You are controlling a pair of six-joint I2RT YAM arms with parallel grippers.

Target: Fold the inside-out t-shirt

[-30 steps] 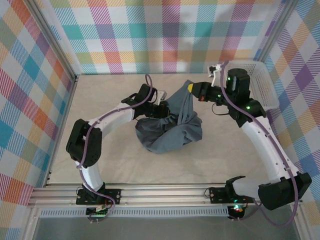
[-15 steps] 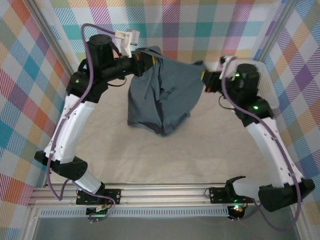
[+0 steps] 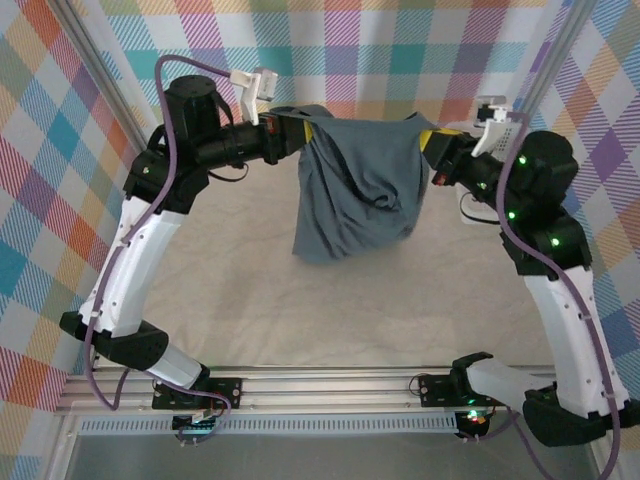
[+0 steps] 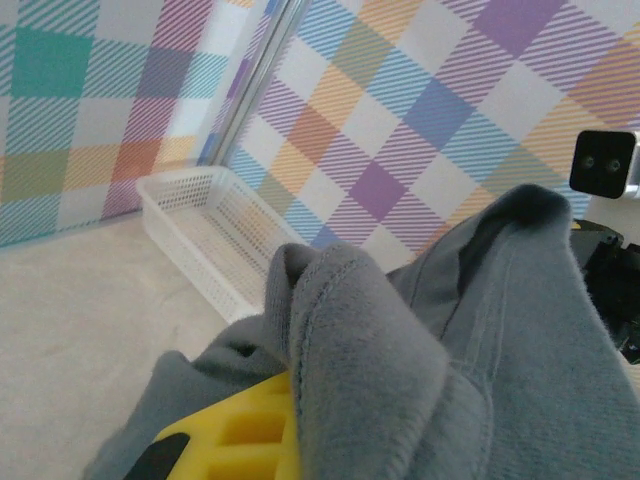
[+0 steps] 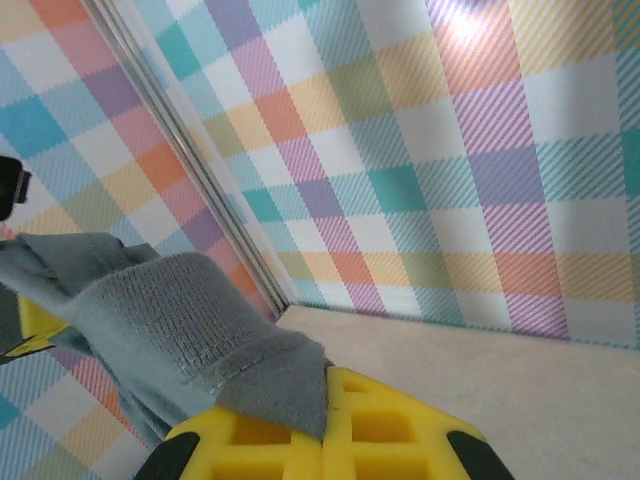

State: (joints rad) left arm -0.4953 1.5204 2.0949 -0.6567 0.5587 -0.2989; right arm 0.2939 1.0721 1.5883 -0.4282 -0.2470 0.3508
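- The top external camera sat above and behind the arm bases point(image 3: 195, 385), which lay along the bottom edge of its frame. It looked down from far enough to take in the whole table point(image 3: 250, 300) and the plaid walls point(image 3: 400, 60).
- The left wrist camera sat close behind the left gripper point(image 4: 290, 430), low in its frame. It faced across to a white basket point(image 4: 185, 175) at centre left, with wall behind.
- The right wrist camera sat equally close behind the right gripper point(image 5: 325, 430), facing a wall corner.
- All three shared the grey t-shirt point(image 3: 360, 185). The white box point(image 4: 605, 165) at the right edge of the left wrist view was possibly the other wrist's camera.
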